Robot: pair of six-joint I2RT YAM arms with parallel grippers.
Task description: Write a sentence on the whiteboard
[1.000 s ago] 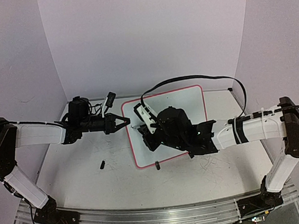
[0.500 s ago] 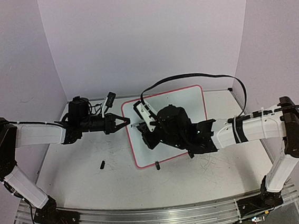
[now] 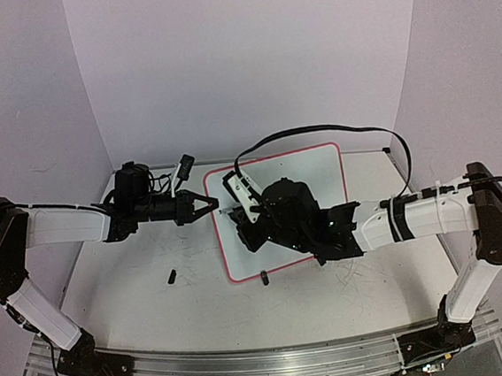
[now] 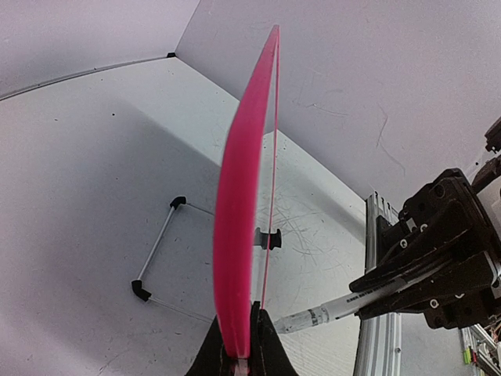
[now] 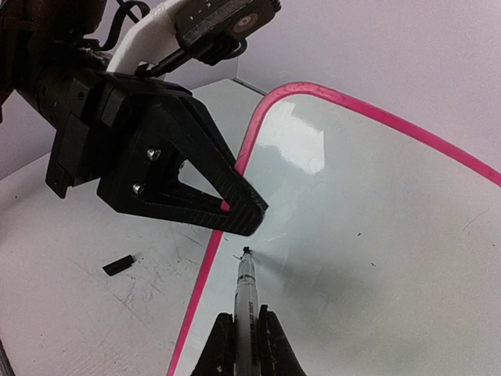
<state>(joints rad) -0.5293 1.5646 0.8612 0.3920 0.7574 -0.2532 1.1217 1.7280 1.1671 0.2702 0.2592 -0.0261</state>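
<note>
The whiteboard [image 3: 308, 178], white with a pink border, stands tilted up off the table. My left gripper [image 3: 208, 204] is shut on its left edge; the left wrist view shows the board edge-on [image 4: 244, 196] between the jaws [image 4: 239, 338]. My right gripper [image 3: 247, 217] is shut on a white marker [image 5: 247, 301], whose tip touches the board [image 5: 376, 235] just inside the left border, close to the left gripper's fingers [image 5: 203, 184]. A tiny black stroke lies at the tip. No words of the sentence show. The marker also shows in the left wrist view [image 4: 333, 309].
A small black piece [image 3: 170, 275] lies on the table left of the board; it also shows in the right wrist view [image 5: 118, 265]. A black clip foot [image 3: 264, 278] sits at the board's near edge. A thin rod with black ends [image 4: 156, 247] lies beyond. A black cable [image 3: 334, 131] arches over the board.
My right gripper and the marker have crept slightly left and away across the board. The left gripper and the board have not moved.
</note>
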